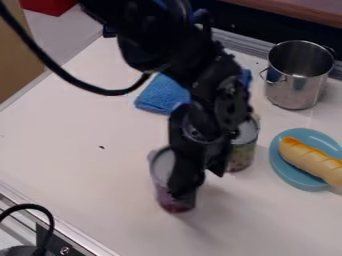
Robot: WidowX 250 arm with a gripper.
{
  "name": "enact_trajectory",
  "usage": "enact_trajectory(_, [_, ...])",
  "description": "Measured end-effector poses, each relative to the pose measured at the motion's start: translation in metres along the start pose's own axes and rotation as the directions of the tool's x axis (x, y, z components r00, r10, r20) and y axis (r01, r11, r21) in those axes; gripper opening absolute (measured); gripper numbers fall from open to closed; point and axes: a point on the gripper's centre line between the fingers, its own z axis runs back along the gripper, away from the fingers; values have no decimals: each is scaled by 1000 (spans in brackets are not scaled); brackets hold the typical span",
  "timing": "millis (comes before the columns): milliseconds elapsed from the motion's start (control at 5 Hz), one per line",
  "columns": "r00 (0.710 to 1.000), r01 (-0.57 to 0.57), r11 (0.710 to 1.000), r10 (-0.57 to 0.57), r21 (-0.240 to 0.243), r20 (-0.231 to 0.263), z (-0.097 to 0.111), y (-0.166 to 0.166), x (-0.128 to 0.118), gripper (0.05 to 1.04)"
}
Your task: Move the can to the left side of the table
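Observation:
The black gripper (199, 175) hangs down at the middle of the work surface, overlapping the right side of a purple-and-grey can (165, 182). That can stands just left of the gripper and leans slightly in the view; part of its rim and side is hidden. Behind and to the right is a second can (244, 150) with a greenish label, partly covered by the arm. Whether the gripper holds either can is unclear.
A blue cloth (160, 95) lies behind the arm. At the back right stands a steel pot (295, 82), with a blue plate (287, 170) carrying a bread roll (310, 159) nearer. The white table (80, 150) stretches left; a black cable loops above it.

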Motion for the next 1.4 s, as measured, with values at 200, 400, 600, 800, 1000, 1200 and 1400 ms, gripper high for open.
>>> enact_trajectory(200, [1000, 25, 1000, -25, -5, 3, -6, 2, 31, 996])
enact_trajectory(400, [999, 40, 999, -40, -5, 9, -7, 5, 62, 996])
enact_trajectory(600, [999, 52, 999, -52, 5, 1, -5, 8, 89, 996])
enact_trajectory(800, [998, 41, 999, -40, -15, 44, -2, 7, 121, 996])
enact_trajectory(1000, [997, -5, 1000, 5, 5, 72, -9, 8, 148, 996])
enact_trajectory(1200, [993, -7, 1000, 5, 9, 117, -17, 10, 164, 996])
enact_trajectory(1400, [992, -13, 1000, 11, 11, 122, -16, 8, 172, 996])
